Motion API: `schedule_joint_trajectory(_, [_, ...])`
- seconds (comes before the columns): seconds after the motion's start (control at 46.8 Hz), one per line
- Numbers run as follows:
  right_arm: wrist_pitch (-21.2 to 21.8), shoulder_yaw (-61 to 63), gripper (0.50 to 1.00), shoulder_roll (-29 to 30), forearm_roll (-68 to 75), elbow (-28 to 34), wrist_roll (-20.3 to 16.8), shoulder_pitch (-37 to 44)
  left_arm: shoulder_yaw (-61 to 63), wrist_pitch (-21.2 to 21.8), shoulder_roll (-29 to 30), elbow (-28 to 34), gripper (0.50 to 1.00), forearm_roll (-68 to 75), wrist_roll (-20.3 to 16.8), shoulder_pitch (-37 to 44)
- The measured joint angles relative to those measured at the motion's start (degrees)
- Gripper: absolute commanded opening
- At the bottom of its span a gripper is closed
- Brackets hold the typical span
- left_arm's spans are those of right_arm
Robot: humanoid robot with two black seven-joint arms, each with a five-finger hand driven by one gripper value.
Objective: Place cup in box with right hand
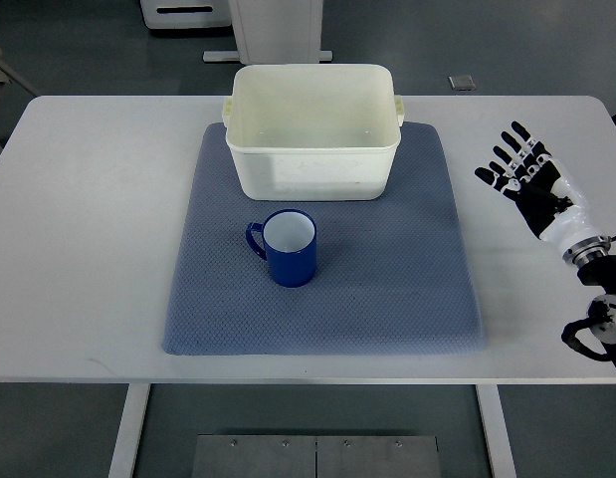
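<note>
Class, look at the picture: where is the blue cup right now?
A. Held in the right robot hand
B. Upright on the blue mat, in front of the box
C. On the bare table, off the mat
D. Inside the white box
B: the blue cup stands upright on the blue mat, nearer the camera than the white box, with the right robot hand open and apart.

No legible text or labels anywhere.

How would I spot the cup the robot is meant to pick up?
Find the blue mat in the middle of the white table. In front of the cream box stands the cup, upright. It is dark blue, white inside, with its handle pointing left.
</note>
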Motion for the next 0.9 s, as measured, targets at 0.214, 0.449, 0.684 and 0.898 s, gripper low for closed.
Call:
schedule_joint_trajectory(0.214, [0.0,0.2,1.0,0.1,0.2,0.0,0.1,0.0,0.0,0.0,0.0,0.0,1.0,0.0,0.0,0.0])
schedule_joint_trajectory(0.449, [0.0,0.2,1.0,-1.3,0.4,0.0,1.2,1.2,0.0,0.0,0.0,0.0,1.0,0.0,0.0,0.0])
schedule_joint_trajectory(0.684, [0.2,0.0,1.0,-2.1,3.2,0.0,0.4,2.5,0.0,0.0,0.0,0.0,1.0,0.0,0.0,0.0])
schedule_joint_trajectory(0.898, [-0.1,-0.2,1.0,-2.2,4.0,-1.0,0.2,3.0,0.0,0.0,0.0,0.0,1.0,0.0,0.0,0.0])
